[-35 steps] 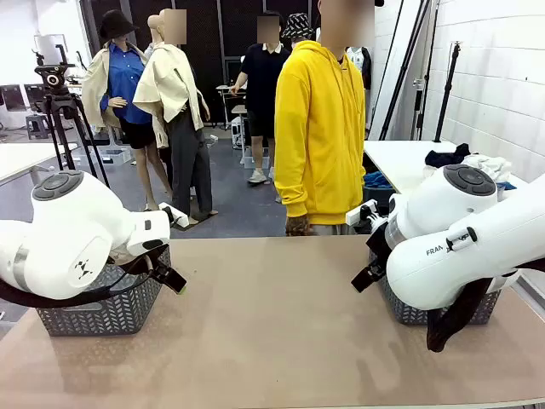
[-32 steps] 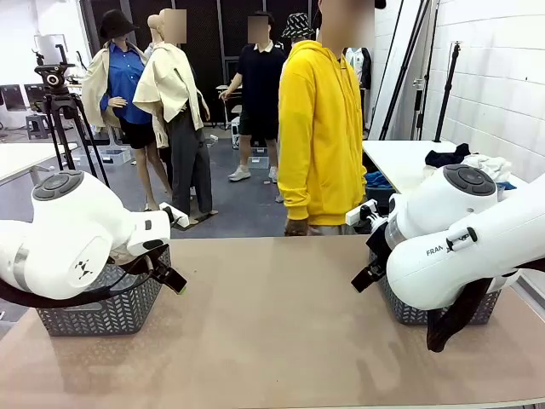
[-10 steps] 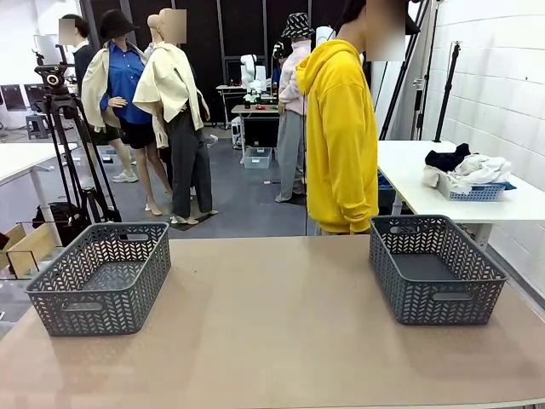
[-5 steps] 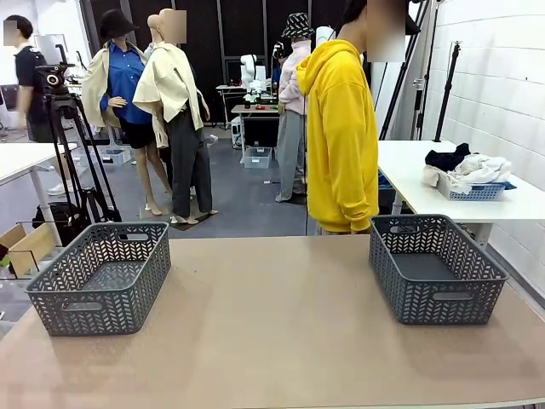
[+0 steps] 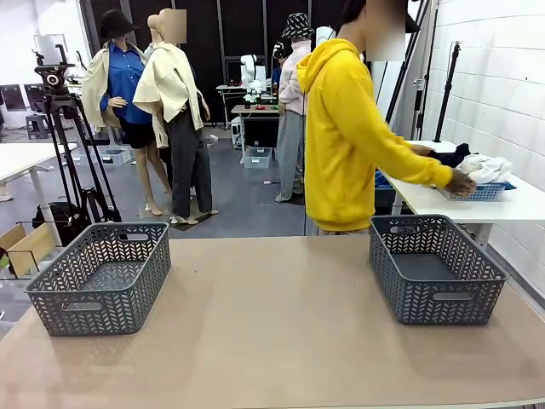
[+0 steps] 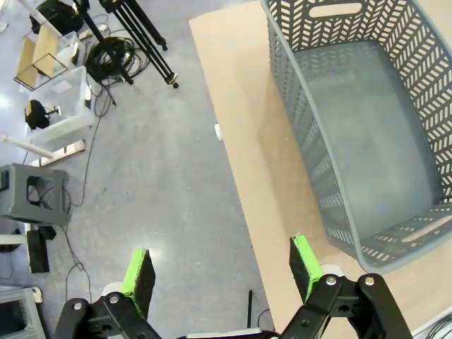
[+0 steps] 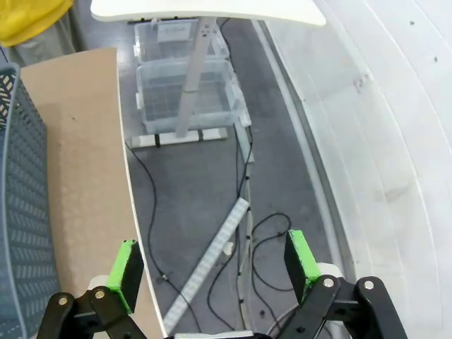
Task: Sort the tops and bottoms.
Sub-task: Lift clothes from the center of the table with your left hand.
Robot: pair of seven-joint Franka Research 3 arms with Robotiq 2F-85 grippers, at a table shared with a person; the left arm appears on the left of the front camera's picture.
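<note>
On a white side table at the far right lies a pile of clothes: a white top and a very dark garment, the bottoms, in a small blue basket. A person in a yellow hoodie reaches out to it, hand at the basket's rim. My left gripper hangs open over the floor, just off the table's left edge, beside the left grey basket. My right gripper is open too, above the floor past the table's right edge, near the right grey basket.
Two empty grey baskets stand on the tan table, one left and one right. A camera tripod stands at the far left. Cables and clear bins lie on the floor under the side table.
Both arms have drawn back out of the front view. The person has turned and stretched an arm out to the clothes on the side table.
</note>
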